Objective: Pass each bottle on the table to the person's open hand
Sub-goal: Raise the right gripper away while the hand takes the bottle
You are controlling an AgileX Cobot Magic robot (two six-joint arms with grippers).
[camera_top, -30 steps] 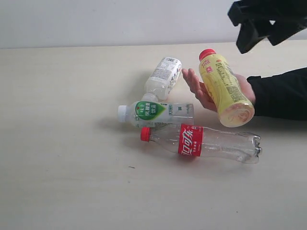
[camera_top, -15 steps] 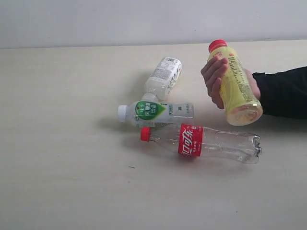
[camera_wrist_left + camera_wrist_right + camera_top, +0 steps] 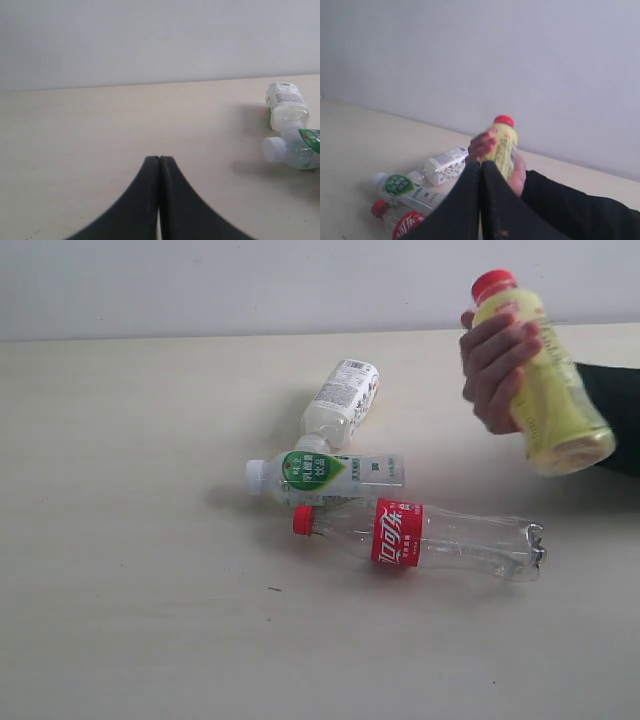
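Note:
The person's hand [image 3: 495, 370] is closed around the yellow bottle [image 3: 545, 390] with the red cap, lifted above the table [image 3: 130, 490] at the right; the right wrist view shows the hand [image 3: 482, 145] and the yellow bottle [image 3: 502, 145] too. Three bottles lie on the table: a whitish one [image 3: 340, 400], a green-labelled one [image 3: 325, 475] and the clear Coca-Cola bottle [image 3: 420, 535]. Neither gripper appears in the exterior view. My left gripper [image 3: 159, 159] is shut and empty, away from the bottles. My right gripper [image 3: 480, 164] is shut with nothing in it, raised above the scene.
A pale wall [image 3: 250, 285] runs behind the table's far edge. The person's black sleeve [image 3: 615, 400] enters from the right edge. Bare tabletop stretches to the left and front of the bottles.
The right gripper left the exterior view upward. The hand closed on the yellow bottle and carried it up and to the right. The three lying bottles have not moved.

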